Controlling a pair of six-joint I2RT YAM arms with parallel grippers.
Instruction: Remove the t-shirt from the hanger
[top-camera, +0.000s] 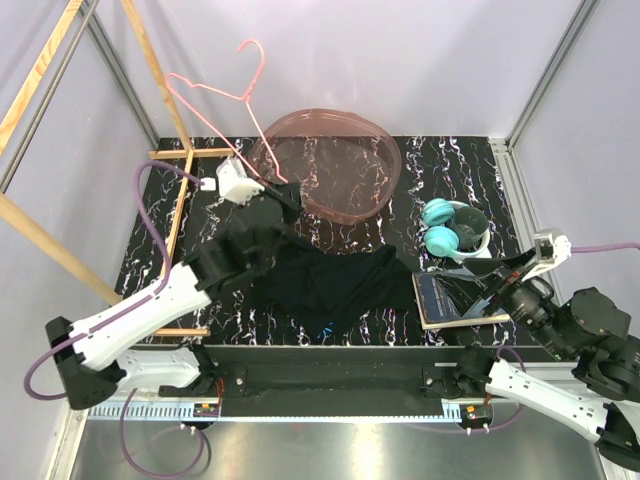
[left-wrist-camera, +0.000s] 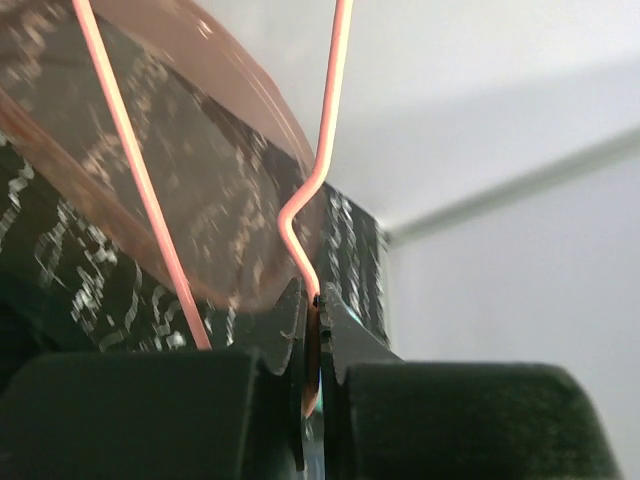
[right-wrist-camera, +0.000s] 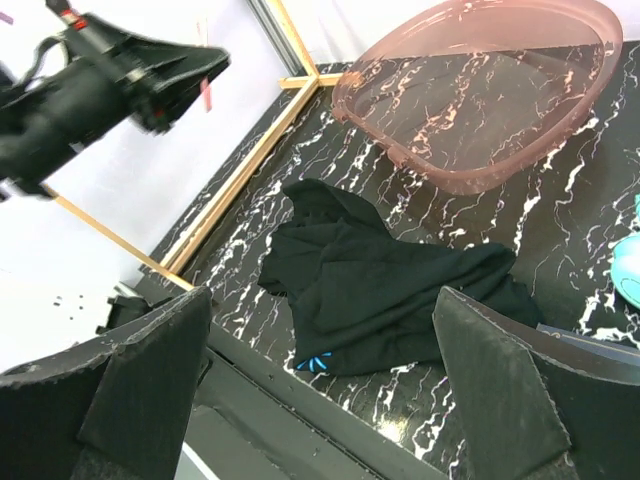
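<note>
Count from my station: one hanger, one t-shirt, two grippers.

The hanger (top-camera: 215, 90) is a single thin pink wire with nothing on it. It stands high in the upper left of the overhead view, hook uppermost, and its lower end runs down to the left gripper (top-camera: 291, 194). In the left wrist view, that gripper (left-wrist-camera: 315, 300) is clamped on the wire. The jaws are pressed together with one strand of the hanger (left-wrist-camera: 140, 170) pinched between them, and a second strand rises beside it on the left.

The t-shirt (top-camera: 335, 285) is one black garment, crumpled in a heap on the worktop (top-camera: 450, 170) in the lower centre of the frame. It is well apart from the hanger and has no wire in it. The right wrist view shows the same heap (right-wrist-camera: 390, 290) with a small blue mark at its near edge.

The right gripper (top-camera: 495, 285) sits at the lower right, and I see its two fingers spread wide apart (right-wrist-camera: 320, 400) with nothing between them.

I also count one translucent pink basin (top-camera: 390, 160) behind the shirt, one teal pair of headphones (top-camera: 450, 230) to the right, and one flat dark book (top-camera: 445, 295) beside the right gripper. Several wooden frame bars (top-camera: 180, 215) line the left edge.
</note>
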